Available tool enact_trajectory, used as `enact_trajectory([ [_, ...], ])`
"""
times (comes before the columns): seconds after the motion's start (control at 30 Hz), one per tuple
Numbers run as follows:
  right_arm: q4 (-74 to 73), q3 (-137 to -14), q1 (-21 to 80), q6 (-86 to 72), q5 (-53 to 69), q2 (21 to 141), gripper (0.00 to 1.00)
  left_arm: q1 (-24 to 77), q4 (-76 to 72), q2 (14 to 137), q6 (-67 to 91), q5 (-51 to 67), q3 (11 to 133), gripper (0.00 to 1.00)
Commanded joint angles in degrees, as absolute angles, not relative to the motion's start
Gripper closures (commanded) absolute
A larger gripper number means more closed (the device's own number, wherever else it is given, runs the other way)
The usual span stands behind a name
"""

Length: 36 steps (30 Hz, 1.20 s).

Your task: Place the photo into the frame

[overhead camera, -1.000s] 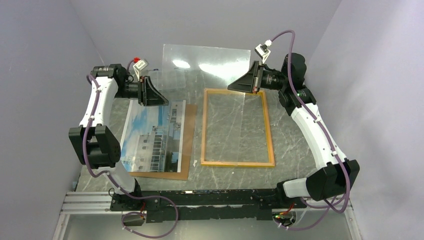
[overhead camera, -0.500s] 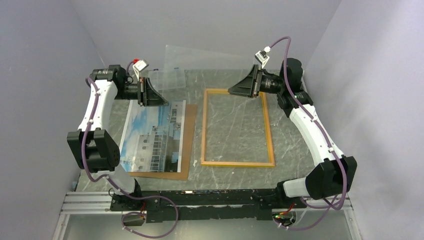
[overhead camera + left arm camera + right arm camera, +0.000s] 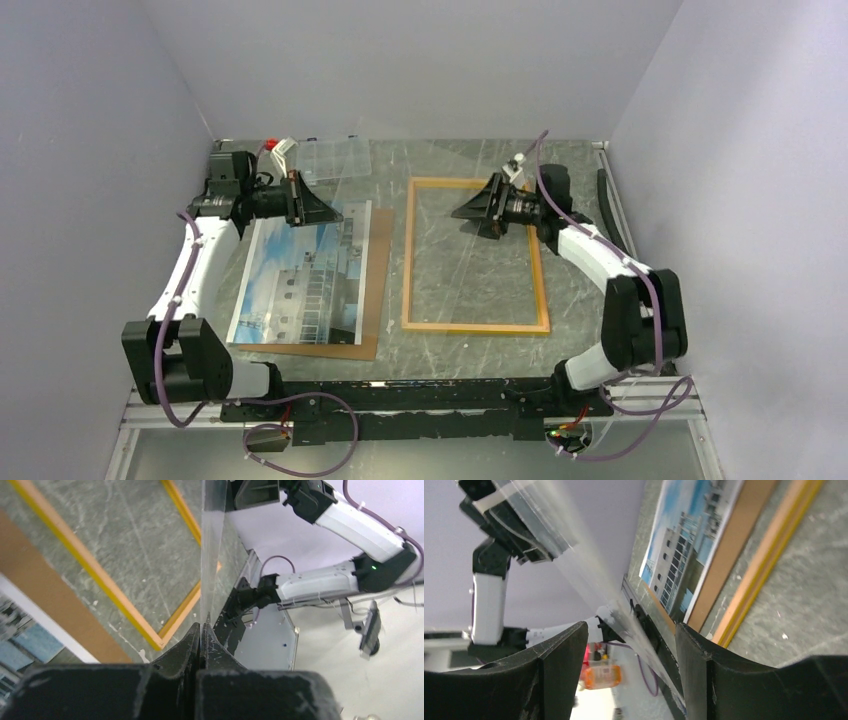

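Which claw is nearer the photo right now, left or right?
Left. The left claw hangs over the photo's far edge, shut on a clear sheet. The right claw is off to the side, open above the frame.

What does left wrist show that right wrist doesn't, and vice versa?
Left wrist only: the left gripper shut on the edge of the clear sheet, the right arm, and a near corner of the frame.
Right wrist only: the right gripper open, and the left arm.
Both: clear sheet, frame, brown backing board, photo (just a blurred corner in left wrist).
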State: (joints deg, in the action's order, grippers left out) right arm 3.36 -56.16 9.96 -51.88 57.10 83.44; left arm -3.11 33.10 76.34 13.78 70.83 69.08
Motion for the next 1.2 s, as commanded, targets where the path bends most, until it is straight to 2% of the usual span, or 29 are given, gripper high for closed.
enact_trajectory([
  [0.0, 12.8, -51.8, 9.4, -58.2, 54.8, 88.2, 0.32, -2.8, 26.7, 78.5, 21.3, 61.6, 65.3, 0.97],
  [0.27, 24.1, -47.2, 9.6, -65.1, 53.9, 96.2, 0.26, -1.7, 20.8, 80.0, 28.2, 51.1, 58.7, 0.97],
  [0.63, 29.6, -43.6, 10.1, -65.2, 52.3, 108.7, 0.24, -0.5, 21.9, 82.6, 28.1, 43.5, 55.6, 0.97],
  [0.93, 20.8, -44.6, 11.7, -57.4, 50.7, 110.9, 0.24, -0.4, 23.8, 82.3, 24.9, 38.7, 54.2, 0.97],
  [1.17, 5.0, -47.2, 16.3, -47.8, 45.0, 106.6, 0.23, -0.4, 24.1, 82.7, 24.8, 37.5, 53.4, 0.97],
])
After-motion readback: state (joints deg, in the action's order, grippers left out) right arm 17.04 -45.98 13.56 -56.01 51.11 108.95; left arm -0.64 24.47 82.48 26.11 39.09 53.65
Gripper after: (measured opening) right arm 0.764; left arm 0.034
